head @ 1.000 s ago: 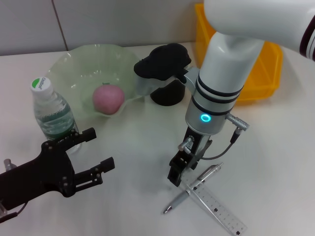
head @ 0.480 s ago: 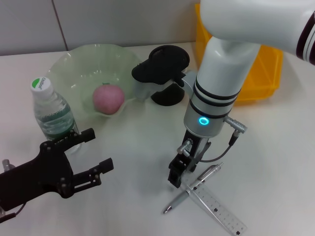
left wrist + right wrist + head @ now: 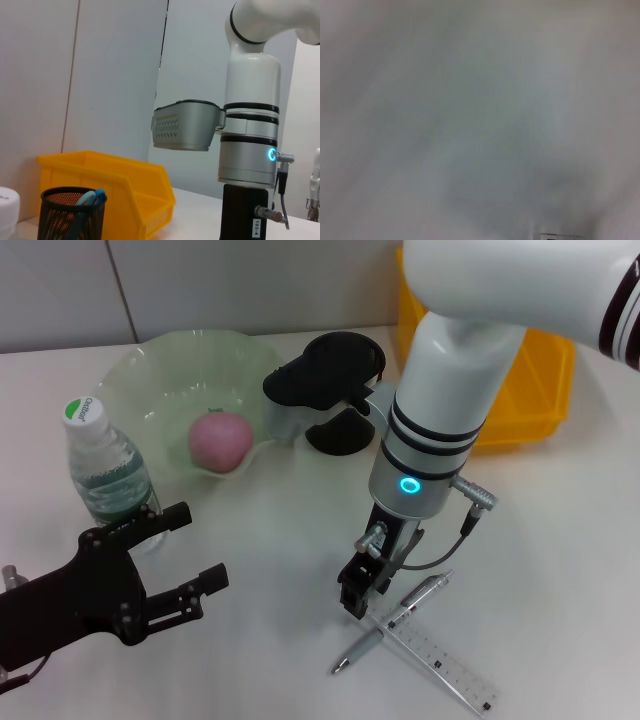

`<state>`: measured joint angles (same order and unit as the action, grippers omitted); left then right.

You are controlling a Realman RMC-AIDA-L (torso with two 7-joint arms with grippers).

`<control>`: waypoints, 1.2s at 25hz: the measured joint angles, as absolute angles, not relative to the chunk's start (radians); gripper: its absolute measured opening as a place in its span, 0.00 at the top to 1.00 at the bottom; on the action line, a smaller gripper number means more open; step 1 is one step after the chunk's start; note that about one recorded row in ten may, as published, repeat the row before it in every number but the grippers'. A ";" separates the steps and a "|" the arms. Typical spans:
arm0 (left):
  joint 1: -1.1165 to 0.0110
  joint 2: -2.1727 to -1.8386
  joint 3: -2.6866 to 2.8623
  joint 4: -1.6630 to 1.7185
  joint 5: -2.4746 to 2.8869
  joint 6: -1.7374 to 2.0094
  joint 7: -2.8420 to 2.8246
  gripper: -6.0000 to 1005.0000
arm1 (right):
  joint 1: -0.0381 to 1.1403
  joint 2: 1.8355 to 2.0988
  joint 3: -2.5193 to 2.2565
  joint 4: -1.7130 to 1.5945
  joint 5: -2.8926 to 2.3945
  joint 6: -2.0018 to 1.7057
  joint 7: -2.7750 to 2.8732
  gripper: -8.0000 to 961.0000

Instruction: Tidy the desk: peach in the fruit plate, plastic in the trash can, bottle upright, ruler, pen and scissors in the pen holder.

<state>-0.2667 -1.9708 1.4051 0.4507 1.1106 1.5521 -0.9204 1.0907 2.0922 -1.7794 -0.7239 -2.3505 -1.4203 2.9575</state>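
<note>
A silver pen (image 3: 388, 625) and a clear ruler (image 3: 442, 665) lie crossed on the white table at the front right. My right gripper (image 3: 354, 598) points down, just left of where they cross and close above the table. The pink peach (image 3: 220, 438) lies in the green fruit plate (image 3: 150, 370). The bottle (image 3: 105, 465) stands upright at the left. The black mesh pen holder (image 3: 340, 432) is behind the right arm; in the left wrist view the pen holder (image 3: 72, 215) holds blue scissors (image 3: 92, 197). My left gripper (image 3: 192, 548) is open and empty at the front left.
A yellow bin (image 3: 540, 380) stands at the back right and also shows in the left wrist view (image 3: 115, 195). The right arm's wrist camera housing (image 3: 320, 375) overhangs the pen holder. The right wrist view shows blurred white surface and a bit of the ruler at the bottom edge. Plastic is in view.
My right arm has shifted slightly left and toward the front, its gripper staying low beside the pen and ruler. The left arm has not moved.
</note>
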 joint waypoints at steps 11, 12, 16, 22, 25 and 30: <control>-0.266 -1.967 1.405 0.449 1.111 1.561 -0.920 0.16 | 1.080 2.092 -1.770 -0.752 -2.342 -1.429 2.957 0.62; -0.266 -1.966 1.405 0.449 1.111 1.561 -0.920 0.16 | 1.079 2.092 -1.769 -0.755 -2.342 -1.432 2.957 0.62; -0.266 -1.966 1.405 0.449 1.111 1.562 -0.920 0.16 | 1.065 2.088 -1.765 -0.782 -2.345 -1.439 2.957 0.62; -0.265 -1.966 1.405 0.447 1.111 1.569 -0.922 0.16 | 1.049 2.083 -1.742 -0.817 -2.351 -1.457 2.956 0.62; -0.265 -1.967 1.405 0.446 1.111 1.570 -0.922 0.16 | 1.046 2.083 -1.740 -0.827 -2.361 -1.464 2.955 0.63; -0.265 -1.968 1.405 0.445 1.111 1.570 -0.923 0.16 | 1.026 2.082 -1.731 -0.859 -2.377 -1.471 2.953 0.63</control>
<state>-0.2653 -1.9675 1.4053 0.4448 1.1112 1.5700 -0.9227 1.0259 2.0819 -1.7309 -0.8590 -2.3768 -1.4714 2.9526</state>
